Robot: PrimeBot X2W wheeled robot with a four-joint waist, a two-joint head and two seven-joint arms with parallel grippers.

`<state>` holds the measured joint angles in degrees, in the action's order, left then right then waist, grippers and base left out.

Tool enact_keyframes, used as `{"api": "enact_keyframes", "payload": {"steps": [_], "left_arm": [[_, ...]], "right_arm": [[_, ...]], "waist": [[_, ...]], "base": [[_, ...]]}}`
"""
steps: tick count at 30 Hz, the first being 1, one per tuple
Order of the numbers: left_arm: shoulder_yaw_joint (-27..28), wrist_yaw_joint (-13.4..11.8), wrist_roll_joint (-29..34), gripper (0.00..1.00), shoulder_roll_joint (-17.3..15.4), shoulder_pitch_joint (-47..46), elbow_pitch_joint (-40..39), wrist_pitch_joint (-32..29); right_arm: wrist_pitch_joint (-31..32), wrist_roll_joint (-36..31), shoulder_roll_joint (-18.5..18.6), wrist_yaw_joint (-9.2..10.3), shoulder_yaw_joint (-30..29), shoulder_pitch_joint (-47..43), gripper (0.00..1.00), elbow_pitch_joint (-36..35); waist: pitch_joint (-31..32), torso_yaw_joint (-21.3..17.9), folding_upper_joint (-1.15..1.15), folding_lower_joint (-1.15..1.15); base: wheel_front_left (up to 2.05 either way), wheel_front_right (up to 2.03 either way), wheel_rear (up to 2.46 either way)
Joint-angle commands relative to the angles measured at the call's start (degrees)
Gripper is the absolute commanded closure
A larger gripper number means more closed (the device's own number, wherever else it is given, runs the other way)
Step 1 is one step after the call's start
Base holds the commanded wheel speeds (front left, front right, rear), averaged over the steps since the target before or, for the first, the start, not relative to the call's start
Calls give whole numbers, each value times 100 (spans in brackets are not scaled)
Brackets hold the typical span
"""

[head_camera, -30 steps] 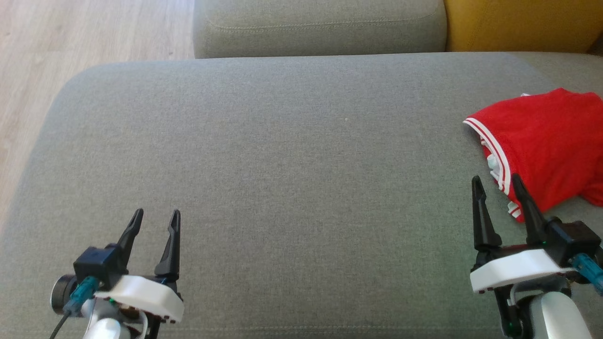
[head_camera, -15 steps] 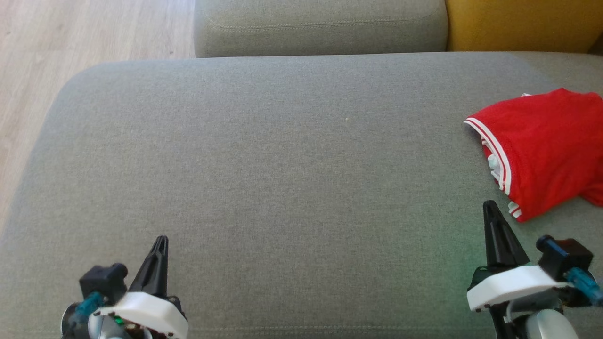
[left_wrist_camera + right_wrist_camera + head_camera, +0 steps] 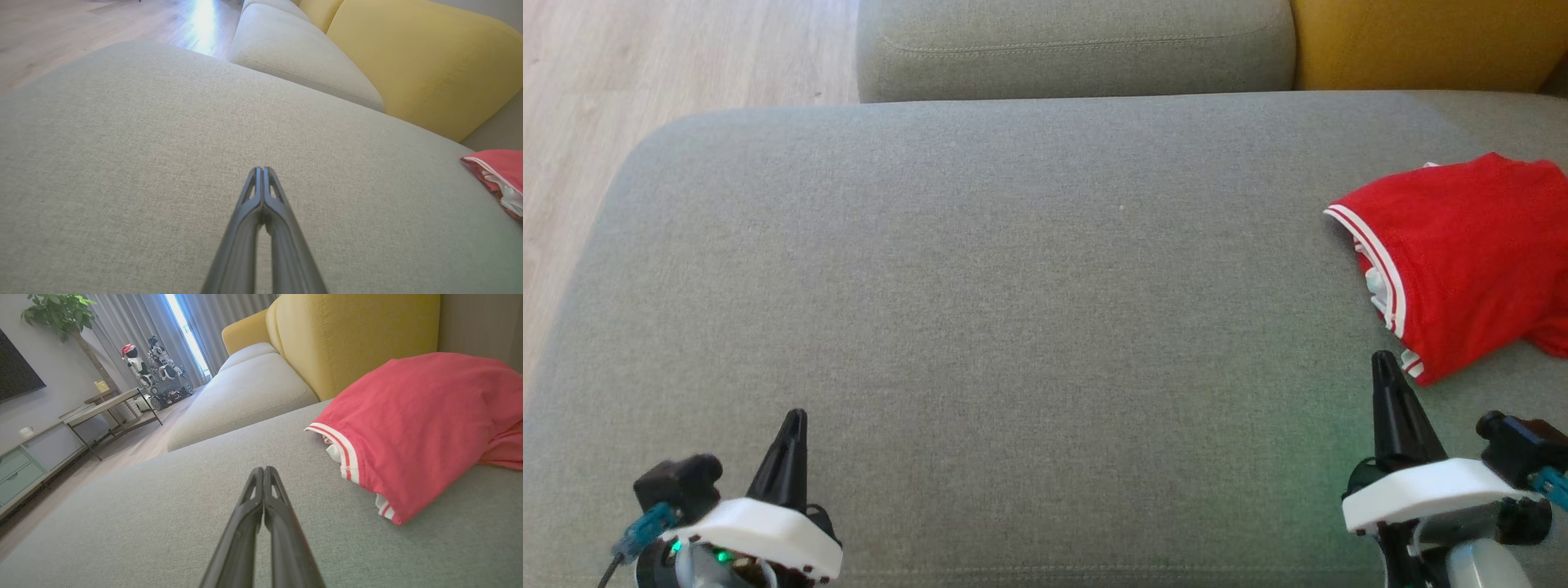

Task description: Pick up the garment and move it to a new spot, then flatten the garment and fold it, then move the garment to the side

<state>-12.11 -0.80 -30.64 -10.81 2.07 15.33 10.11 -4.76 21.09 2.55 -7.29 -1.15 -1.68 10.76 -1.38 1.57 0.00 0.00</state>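
Observation:
A red garment (image 3: 1462, 253) with white-striped trim lies folded in a heap at the right edge of the grey sofa cushion (image 3: 1013, 286). It fills the right half of the right wrist view as the garment (image 3: 412, 428), and its edge shows at the far right as the garment (image 3: 500, 179). My right gripper (image 3: 1384, 363) is shut and empty, its tips just short of the garment's near corner; the same gripper (image 3: 263, 469) points past the cloth's left side. My left gripper (image 3: 795, 416) is shut and empty over bare cushion at the lower left, seen again as gripper (image 3: 261, 169).
A second grey cushion (image 3: 1078, 41) and a yellow backrest (image 3: 1421, 41) sit behind. Wooden floor (image 3: 645, 82) lies to the left. Across the room stand a low table (image 3: 110, 406), a cabinet (image 3: 24, 465) and a potted plant (image 3: 53, 312).
Both grippers have shut and drawn back toward me. The right gripper came away from the garment's near corner; the garment stayed where it was.

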Motion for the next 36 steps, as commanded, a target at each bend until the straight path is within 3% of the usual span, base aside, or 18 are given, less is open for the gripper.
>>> {"api": "enact_keyframes", "payload": {"steps": [1,36], "left_arm": [[143,54,-134,100,-47,-295,-165,-18],[718,312,-2137,100,232,-472,-153,-567]], "right_arm": [[24,162,46,-4,-29,285,100,-162],[355,2512,74,-9,-153,448,100,-1]], "waist": [[1,-1,0,0],[41,-53,0,0]], "base": [[0,0,0],[0,0,0]]}}
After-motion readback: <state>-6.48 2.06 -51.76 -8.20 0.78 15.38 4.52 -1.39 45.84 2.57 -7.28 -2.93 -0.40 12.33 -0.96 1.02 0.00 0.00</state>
